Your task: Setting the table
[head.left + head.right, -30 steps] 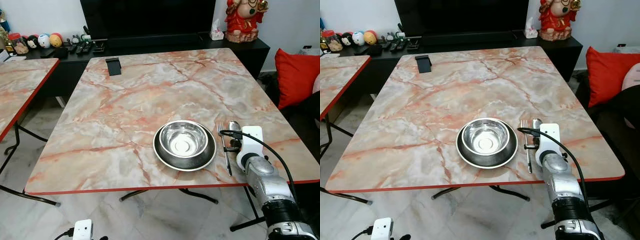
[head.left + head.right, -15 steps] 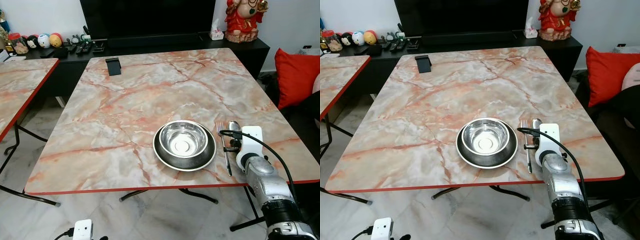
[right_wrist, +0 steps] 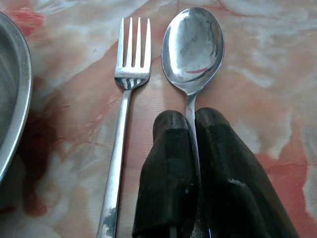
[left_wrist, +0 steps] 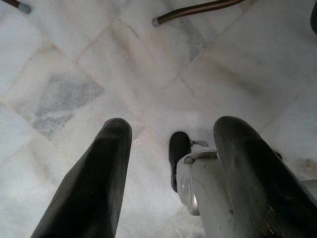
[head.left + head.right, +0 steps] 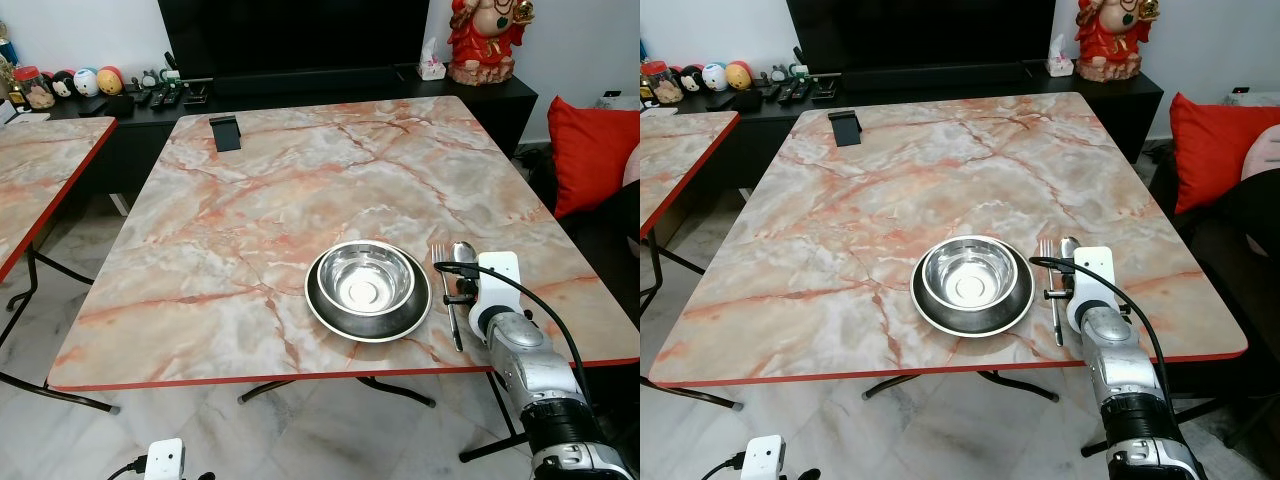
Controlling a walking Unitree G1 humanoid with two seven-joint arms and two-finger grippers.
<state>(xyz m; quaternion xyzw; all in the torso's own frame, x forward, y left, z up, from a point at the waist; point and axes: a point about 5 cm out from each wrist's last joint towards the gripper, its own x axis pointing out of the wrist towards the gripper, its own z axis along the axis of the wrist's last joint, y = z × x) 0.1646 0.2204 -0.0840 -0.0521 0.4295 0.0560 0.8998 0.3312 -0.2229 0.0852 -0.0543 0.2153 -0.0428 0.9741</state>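
On the marble table (image 5: pixel 250 200), I see my right gripper (image 3: pixel 193 148) pinching the spoon (image 3: pixel 193 49) handle, laid beside the fork (image 3: pixel 130 74) right of the bowl (image 5: pixel 366 278) on its plate (image 5: pixel 330 318); setting nearly done, release left.

I see a pink-veined marble-pattern worktop (image 5: pixel 300 190) with a red edge, standing on thin dark metal legs over a white marble-tile floor (image 5: pixel 300 430). A second, matching table (image 5: pixel 40 170) sits to the left. Behind both runs a low black media unit (image 5: pixel 330 85) under a large dark screen (image 5: pixel 290 35), against a pale wall. Small round figurines (image 5: pixel 85 80) and remotes (image 5: pixel 165 92) line the unit; a red statue (image 5: pixel 487 40) stands at its right end. A red cushion (image 5: pixel 592 150) lies further right.
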